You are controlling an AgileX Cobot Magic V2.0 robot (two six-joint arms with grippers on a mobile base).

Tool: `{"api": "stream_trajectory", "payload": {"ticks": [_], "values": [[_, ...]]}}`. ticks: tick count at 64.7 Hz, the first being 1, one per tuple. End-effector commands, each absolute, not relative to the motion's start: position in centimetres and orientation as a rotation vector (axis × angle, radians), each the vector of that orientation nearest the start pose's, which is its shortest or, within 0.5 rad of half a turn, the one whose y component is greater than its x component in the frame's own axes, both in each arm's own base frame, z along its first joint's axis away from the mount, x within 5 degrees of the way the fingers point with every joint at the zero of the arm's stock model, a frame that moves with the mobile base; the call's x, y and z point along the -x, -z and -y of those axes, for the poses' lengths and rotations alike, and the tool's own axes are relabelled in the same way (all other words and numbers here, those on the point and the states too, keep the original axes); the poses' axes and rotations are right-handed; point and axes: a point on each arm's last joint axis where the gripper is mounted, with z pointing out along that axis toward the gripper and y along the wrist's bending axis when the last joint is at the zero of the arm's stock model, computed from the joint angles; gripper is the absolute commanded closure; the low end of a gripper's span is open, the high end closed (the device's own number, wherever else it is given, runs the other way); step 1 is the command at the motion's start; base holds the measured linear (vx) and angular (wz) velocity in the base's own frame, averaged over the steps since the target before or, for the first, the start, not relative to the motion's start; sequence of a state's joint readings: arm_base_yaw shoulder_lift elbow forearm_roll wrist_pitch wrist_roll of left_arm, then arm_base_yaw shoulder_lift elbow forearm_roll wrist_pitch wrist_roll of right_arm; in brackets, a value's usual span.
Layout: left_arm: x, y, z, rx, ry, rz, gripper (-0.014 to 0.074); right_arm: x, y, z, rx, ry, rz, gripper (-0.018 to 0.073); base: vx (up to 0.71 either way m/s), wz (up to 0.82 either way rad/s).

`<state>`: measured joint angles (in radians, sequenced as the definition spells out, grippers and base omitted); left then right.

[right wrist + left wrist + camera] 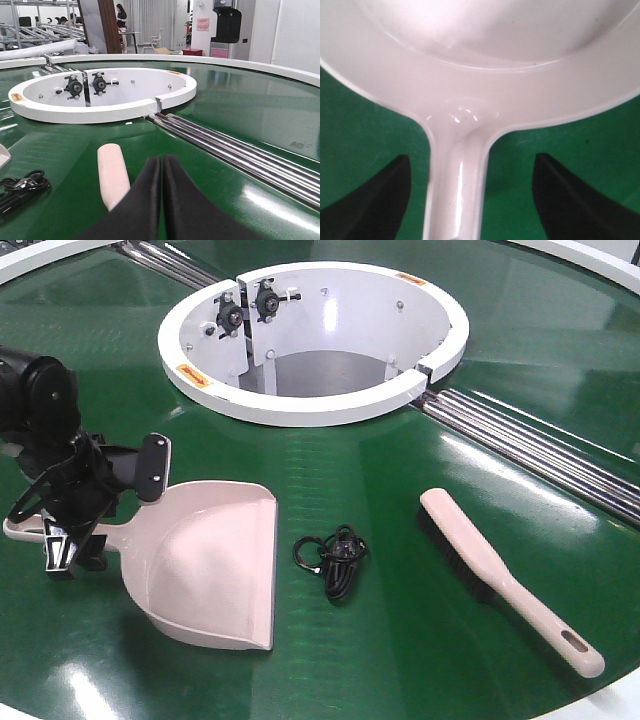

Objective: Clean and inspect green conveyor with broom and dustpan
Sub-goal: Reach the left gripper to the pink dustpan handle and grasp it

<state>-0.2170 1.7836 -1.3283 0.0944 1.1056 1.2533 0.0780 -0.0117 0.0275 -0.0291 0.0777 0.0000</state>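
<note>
The pale pink dustpan (215, 560) lies flat on the green conveyor (400, 490), mouth toward the right and handle toward the left. My left gripper (105, 510) is open and straddles that handle. In the left wrist view the dustpan handle (455, 190) runs between the two black fingers (375, 200) with green gaps on both sides. The broom (500, 575) lies at the right, handle toward the near edge. In the right wrist view my right gripper (161, 159) is shut on nothing, just right of the broom's far end (112, 172).
A coiled black cable (335, 555) lies between dustpan and broom. The white ring opening (310, 405) sits behind them, with silver rollers (540, 450) running out to the right. The belt's white rim (600, 255) curves round the back.
</note>
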Motion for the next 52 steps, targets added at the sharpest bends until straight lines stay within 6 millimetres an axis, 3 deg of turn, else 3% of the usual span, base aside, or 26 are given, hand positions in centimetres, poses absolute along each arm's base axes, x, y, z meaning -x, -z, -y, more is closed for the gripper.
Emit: {"api": "stream_trajectory", "payload": {"ticks": [1, 17, 31, 42, 52], "values": [[-34.5, -24.4, 6.9, -2.081, -0.245, -2.224, 0.0107, -5.6, -20.4, -0.4, 0.081, -0.028, -1.489, 0.0568, 0.00, 0.00], [-35.1, -22.9, 7.0, -2.100, -0.230, -2.250, 0.0160, -5.6, -20.4, -0.4, 0.081, -0.028, -1.490, 0.0568, 0.00, 0.00], [-35.3, -22.0, 7.0, -2.124, -0.216, -2.268, 0.0399, -5.6, -20.4, -0.4, 0.081, -0.028, -1.490, 0.0568, 0.00, 0.00], [-34.9, -22.5, 6.5, -2.179, -0.261, -2.283, 0.0598, -5.6, -20.4, -0.4, 0.081, -0.028, -1.490, 0.0568, 0.00, 0.00], [-34.5, -23.4, 6.2, -2.191, -0.294, -2.285, 0.0605, -5.6, -20.4, -0.4, 0.081, -0.028, -1.490, 0.0568, 0.00, 0.00]]}}
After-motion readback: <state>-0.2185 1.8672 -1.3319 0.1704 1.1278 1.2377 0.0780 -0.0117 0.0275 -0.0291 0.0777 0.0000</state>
